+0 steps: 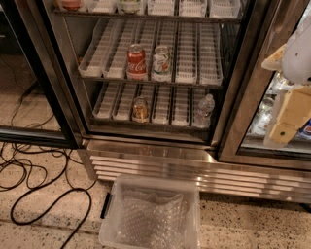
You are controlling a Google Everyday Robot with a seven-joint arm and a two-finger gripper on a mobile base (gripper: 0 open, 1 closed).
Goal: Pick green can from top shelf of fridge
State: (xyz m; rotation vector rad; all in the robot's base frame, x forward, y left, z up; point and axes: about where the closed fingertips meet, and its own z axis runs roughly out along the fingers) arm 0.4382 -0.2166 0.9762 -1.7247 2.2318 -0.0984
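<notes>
The fridge (150,158) stands open in front of me. Its top shelf (194,18) runs along the frame's upper edge, a wire rack with white lane trays. Only the bottom of the green can (130,5) shows there, cut off by the frame's top edge. A reddish item (71,4) sits to its left on the same shelf. One shelf down stand a red cola can (136,61) and a white can with green and red print (161,62). My gripper (285,119) hangs at the far right, outside the fridge, in front of the right glass door, well below and right of the green can.
A gold-brown can (140,110) and a water bottle (205,110) stand on the lower shelf. A clear plastic bin (151,214) with bubble wrap sits on the floor before the fridge base. Black cables (43,187) lie at the left. The open left door (34,131) juts out.
</notes>
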